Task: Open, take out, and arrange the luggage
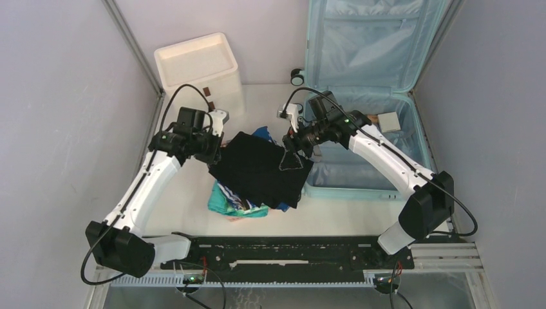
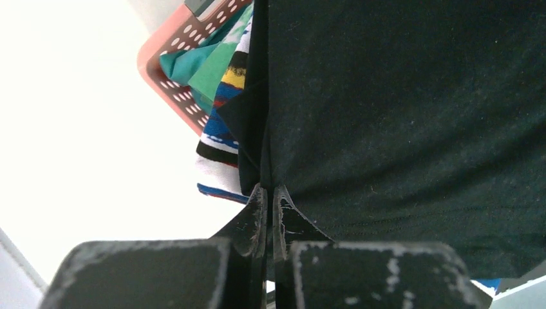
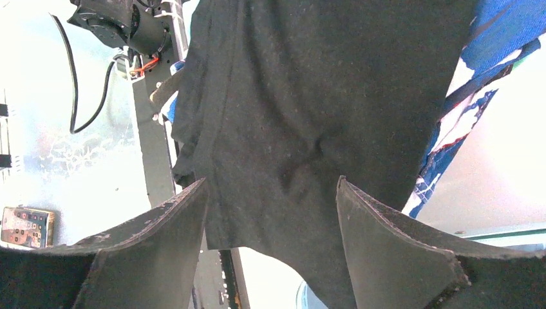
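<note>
Over the clothes pile (image 1: 235, 203) on the desk (image 1: 335, 209), the left fingers (image 2: 256, 212) are pinched tight on an edge of the black garment (image 1: 261, 170). The right fingers (image 3: 167, 222) sit wide apart at its other side. I'd clamp those on an edge before lifting, so it spreads flat. The suitcase (image 1: 367, 58) is pale blue, lid up, at the back right of the desk.

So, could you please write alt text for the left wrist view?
The left gripper is shut on the edge of a black cloth that fills the right side. Behind it, colourful striped clothes overlap a pink perforated basket.
</note>
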Controlling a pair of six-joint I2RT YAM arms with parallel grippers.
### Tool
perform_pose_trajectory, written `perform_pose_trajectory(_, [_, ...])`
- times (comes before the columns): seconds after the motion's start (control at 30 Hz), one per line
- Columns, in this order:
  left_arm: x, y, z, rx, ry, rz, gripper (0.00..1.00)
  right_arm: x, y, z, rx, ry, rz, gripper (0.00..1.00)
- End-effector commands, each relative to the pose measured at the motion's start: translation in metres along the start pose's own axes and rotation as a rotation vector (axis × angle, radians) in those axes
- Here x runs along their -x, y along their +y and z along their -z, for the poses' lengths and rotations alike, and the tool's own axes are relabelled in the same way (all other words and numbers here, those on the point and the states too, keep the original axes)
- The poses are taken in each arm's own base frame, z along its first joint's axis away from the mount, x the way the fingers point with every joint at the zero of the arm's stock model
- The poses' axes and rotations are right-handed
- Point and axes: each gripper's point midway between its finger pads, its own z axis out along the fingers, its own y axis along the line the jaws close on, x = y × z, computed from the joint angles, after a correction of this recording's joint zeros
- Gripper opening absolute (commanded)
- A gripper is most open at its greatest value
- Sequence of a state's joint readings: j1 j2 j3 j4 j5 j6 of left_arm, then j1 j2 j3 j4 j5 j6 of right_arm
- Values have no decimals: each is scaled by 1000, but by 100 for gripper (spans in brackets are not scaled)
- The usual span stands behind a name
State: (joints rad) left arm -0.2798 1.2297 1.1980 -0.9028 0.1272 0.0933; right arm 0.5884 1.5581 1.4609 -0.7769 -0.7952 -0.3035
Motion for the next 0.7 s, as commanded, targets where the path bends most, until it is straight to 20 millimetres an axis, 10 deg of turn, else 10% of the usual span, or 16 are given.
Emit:
perform_pose_trajectory(0.0, [15, 18, 14, 83, -1, -94, 0, 14, 8, 11, -6, -54, 51, 80])
perform_pose_trajectory(0.43, [33, 53, 1, 216, 89, -206, 0, 13, 7, 12, -33, -44, 88, 80])
perform_pose_trajectory(0.67, [77, 54, 19, 274, -100, 3, 53, 19, 6, 29, -41, -66, 117, 81])
